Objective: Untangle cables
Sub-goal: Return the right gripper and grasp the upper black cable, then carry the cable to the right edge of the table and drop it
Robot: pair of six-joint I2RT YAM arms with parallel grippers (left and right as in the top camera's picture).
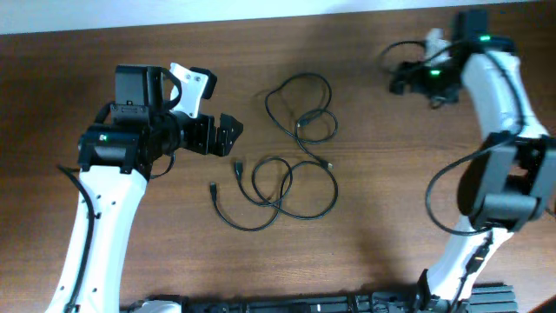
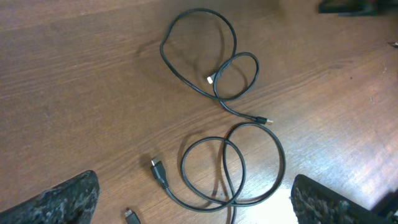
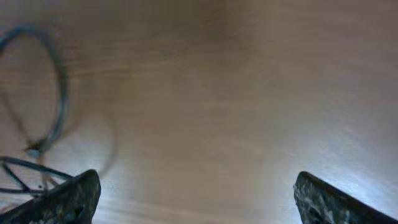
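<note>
The left arm [image 1: 95, 217] rises from the lower left of the overhead view as a white link. The left gripper [image 1: 233, 139] at its end points right, toward the cords. In its wrist view the two rough black fingers [image 2: 68, 199] sit at the bottom corners, spread wide with nothing between them but bare wood and cord.

The cables [image 1: 300, 122] lie flat on the middle of the table [image 1: 391, 200], just right of that gripper and not touched by it. There are two. The upper cable [image 2: 163, 50] makes one large loop and a smaller one inside its lower right. A silver-tipped plug [image 2: 210, 79] lies within the smaller loop, and the other end trails down to a small connector [image 2: 264, 119]. The lower cable [image 2: 283, 163] forms two overlapping loops. One black plug [image 2: 158, 171] lies at their left and a second plug [image 2: 130, 214] lower still. The small connector stops just above the lower loops; whether it touches them is hard to tell.

The right gripper [image 3: 198, 180] is well apart from the cords, right of the middle of the table, toward the back. Its fingers [image 3: 326, 202] are also spread wide and hold nothing. Its wrist view is blurred, with dark curved lines at the left side (cord or the arm's own wire, I cannot say which). The right arm [image 1: 499, 113] bends back down to the lower right.

The tabletop is brown wood grain with soft glare patches. A pale strip [image 1: 174, 13] runs along the far edge and a black rail [image 1: 304, 304] along the near one.
</note>
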